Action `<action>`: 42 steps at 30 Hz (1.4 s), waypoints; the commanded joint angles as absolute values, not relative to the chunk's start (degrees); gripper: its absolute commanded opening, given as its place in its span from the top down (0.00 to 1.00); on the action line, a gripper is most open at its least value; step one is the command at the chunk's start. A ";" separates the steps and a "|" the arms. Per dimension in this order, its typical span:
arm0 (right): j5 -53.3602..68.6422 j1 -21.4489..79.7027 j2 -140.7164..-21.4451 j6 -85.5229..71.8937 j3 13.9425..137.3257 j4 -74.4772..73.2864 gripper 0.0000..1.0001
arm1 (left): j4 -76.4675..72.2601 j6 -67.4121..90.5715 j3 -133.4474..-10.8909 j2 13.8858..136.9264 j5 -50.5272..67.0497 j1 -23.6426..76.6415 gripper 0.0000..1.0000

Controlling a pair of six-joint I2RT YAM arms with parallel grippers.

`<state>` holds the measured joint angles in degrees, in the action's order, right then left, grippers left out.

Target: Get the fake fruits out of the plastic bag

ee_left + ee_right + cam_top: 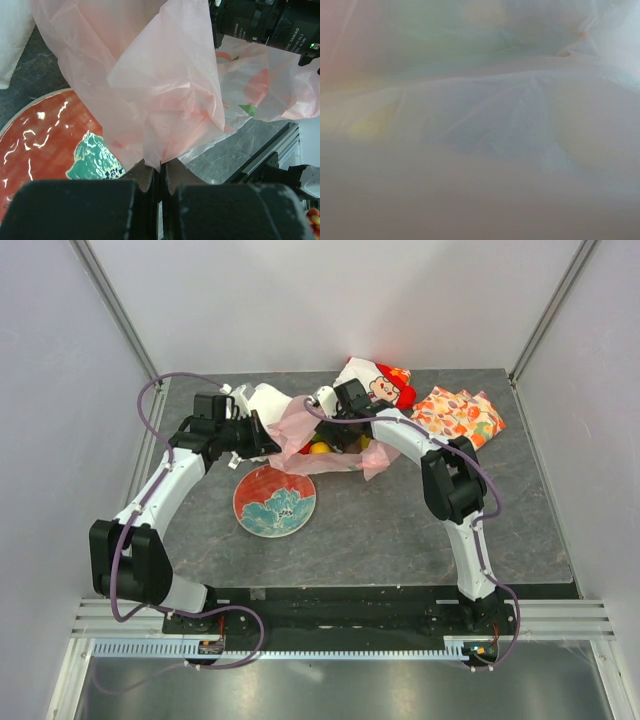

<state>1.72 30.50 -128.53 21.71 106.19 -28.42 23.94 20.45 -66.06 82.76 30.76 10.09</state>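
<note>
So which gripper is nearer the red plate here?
Left. The left gripper pinches the plastic bag right beside the plate's far rim; the right gripper is farther back, pushed into the bag.

We see a pale pink translucent plastic bag (165, 75), a red plate (246, 492) with a teal flower, an orange-patterned cloth (458, 416), and, through the film, perhaps yellow and orange fruits (320, 448).

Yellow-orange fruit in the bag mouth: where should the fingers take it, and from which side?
Grip the yellow-orange fruit across its round middle, coming from above through the open mouth. The left gripper pinches the plastic bag edge at the left, and pink film lies around the fruit's other sides, so probably only the top is bare.
</note>
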 commanded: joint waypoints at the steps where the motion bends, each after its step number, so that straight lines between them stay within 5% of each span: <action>1: 2.29 30.24 -127.80 21.45 108.81 -28.92 0.15 | 22.76 18.81 -68.73 82.71 32.52 10.20 0.98; 8: -2.63 31.64 -129.02 18.63 111.09 -27.95 0.15 | 22.76 18.98 -68.90 82.70 32.87 10.20 0.98; 13: -5.53 32.17 -129.02 19.42 110.83 -27.95 0.44 | 22.76 19.25 -69.61 82.88 33.13 10.20 0.98; 23: -4.92 32.25 -124.11 20.48 108.55 -28.04 0.71 | 21.71 19.25 -70.22 82.97 32.96 10.20 0.98; 28: -2.11 32.26 -119.19 20.92 107.06 -30.67 0.68 | 21.88 18.72 -71.19 83.06 33.40 10.20 0.98; 31: -1.67 32.17 -115.23 20.57 105.21 -32.25 0.47 | 22.15 18.37 -71.11 82.71 33.31 10.20 0.98; 33: -1.93 31.99 -113.21 20.83 105.03 -33.66 0.42 | 22.15 18.11 -70.84 82.53 33.22 10.20 0.98; 42: -7.47 26.02 -117.16 23.73 104.07 -38.93 0.60 | 25.92 15.48 -72.68 82.71 34.19 10.20 0.98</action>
